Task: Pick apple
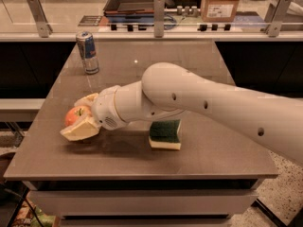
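Note:
The apple (75, 115) is round and red-orange with a yellowish patch, at the left side of the brown table (203, 74). My gripper (79, 117) reaches in from the right on a thick white arm. Its pale fingers (80, 131) sit on both sides of the apple, one in front and one behind, closed against it. The apple appears slightly above the table top, with a shadow below it. Part of the apple is hidden by the fingers.
A green and yellow sponge (165, 133) lies just right of the wrist, under the arm. A blue and silver can (88, 52) stands upright at the back left. A railing (156, 25) and shelves run behind the table.

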